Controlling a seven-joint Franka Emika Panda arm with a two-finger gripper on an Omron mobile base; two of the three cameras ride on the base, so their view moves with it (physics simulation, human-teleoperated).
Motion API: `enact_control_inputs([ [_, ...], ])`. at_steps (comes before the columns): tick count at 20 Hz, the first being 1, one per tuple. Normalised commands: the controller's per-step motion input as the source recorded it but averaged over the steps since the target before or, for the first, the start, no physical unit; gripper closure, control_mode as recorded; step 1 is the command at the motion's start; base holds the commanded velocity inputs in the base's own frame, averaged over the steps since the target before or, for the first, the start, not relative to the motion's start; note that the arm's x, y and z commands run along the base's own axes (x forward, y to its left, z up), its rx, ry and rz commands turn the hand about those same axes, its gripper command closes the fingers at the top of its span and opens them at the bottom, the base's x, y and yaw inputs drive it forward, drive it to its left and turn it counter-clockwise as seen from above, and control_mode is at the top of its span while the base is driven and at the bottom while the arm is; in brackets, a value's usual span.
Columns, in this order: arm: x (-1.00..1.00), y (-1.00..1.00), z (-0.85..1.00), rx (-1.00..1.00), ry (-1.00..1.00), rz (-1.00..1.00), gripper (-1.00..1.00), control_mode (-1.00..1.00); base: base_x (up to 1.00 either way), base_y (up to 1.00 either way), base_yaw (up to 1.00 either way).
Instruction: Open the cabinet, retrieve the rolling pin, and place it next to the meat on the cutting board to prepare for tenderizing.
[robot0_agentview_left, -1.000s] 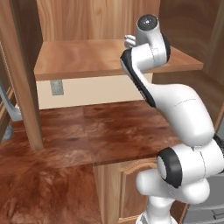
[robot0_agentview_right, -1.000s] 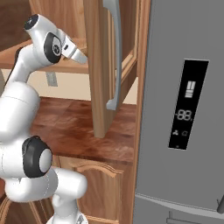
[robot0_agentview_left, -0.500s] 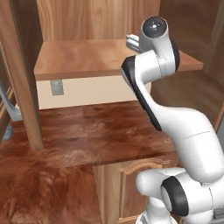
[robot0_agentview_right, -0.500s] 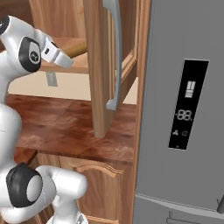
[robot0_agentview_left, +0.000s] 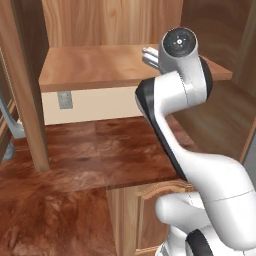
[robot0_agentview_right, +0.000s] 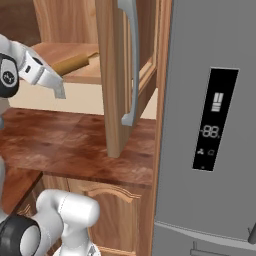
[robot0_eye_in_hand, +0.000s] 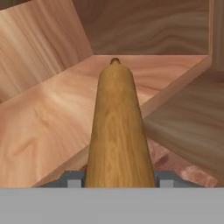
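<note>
The light tan rolling pin (robot0_eye_in_hand: 116, 131) runs straight away from the hand, lying low over the cabinet's bottom shelf (robot0_eye_in_hand: 48, 118). My gripper (robot0_eye_in_hand: 118, 179) is shut on its near end, one grey tip on either side. From the right base the rolling pin (robot0_agentview_right: 76, 62) sticks out of the gripper (robot0_agentview_right: 52, 77) at the shelf's front edge, pointing into the cabinet. The cabinet's right door (robot0_agentview_right: 114, 80) stands open with its grey bar handle (robot0_agentview_right: 133, 60) facing me. In the left base view the arm's wrist covers the pin. The cutting board and the meat are out of view.
The other cabinet door (robot0_agentview_left: 24, 90) hangs open at the left. A dark reddish counter (robot0_agentview_left: 100, 150) lies below the cabinet, over base cabinets (robot0_agentview_right: 115, 215). A grey fridge (robot0_agentview_right: 210, 125) fills the right side. A wall outlet (robot0_agentview_left: 63, 99) sits under the shelf.
The arm has drawn back from the cabinet, and the gripper has come out toward the shelf's front edge with the rolling pin in it.
</note>
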Motion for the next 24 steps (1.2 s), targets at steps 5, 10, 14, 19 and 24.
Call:
enact_control_inputs([
  [5, -0.10, 0.15, -0.01, -0.01, 0.04, -0.01, 1.00, 1.00, -0.03, 0.02, 0.00],
  [10, 0.00, 0.00, 0.00, 0.00, 0.00, 0.00, 1.00, 1.00, -0.93, 0.17, -0.04],
  [14, 0.00, 0.00, 0.00, 0.00, 0.00, 0.00, 1.00, 1.00, -1.00, 0.14, -0.10],
  [19, 0.00, 0.00, 0.00, 0.00, 0.00, 0.00, 1.00, 1.00, -1.00, 0.05, -0.19],
  [24, 0.00, 0.00, 0.00, 0.00, 0.00, 0.00, 1.00, 1.00, -0.86, 0.02, -0.27],
])
